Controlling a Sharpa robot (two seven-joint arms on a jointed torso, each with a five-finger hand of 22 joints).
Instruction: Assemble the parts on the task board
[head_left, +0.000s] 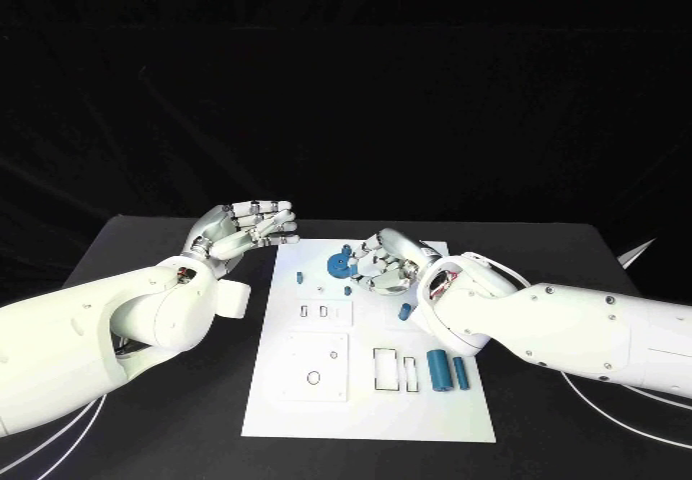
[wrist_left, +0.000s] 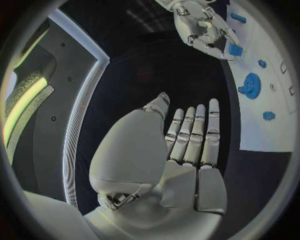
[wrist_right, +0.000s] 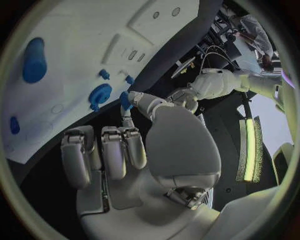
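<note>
The white task board (head_left: 368, 410) lies in the middle of the black table. A blue gear (head_left: 340, 264) stands at its far end, with small blue pegs (head_left: 300, 277) close by. My right hand (head_left: 387, 262) hovers over that far end, just right of the gear (wrist_right: 99, 94), and pinches a small blue part (wrist_right: 125, 100) between thumb and fingertip. The same part (wrist_left: 235, 49) shows at the right hand's fingertips (wrist_left: 215, 47) in the left wrist view. My left hand (head_left: 245, 228) is raised left of the board, fingers apart and holding nothing.
Two blue cylinders (head_left: 437, 370) lie side by side on the board's near right part, beside rectangular slots (head_left: 385, 368). A square plate with an oval hole (head_left: 315, 377) sits at the near left. Bare black table (head_left: 159, 240) flanks the board.
</note>
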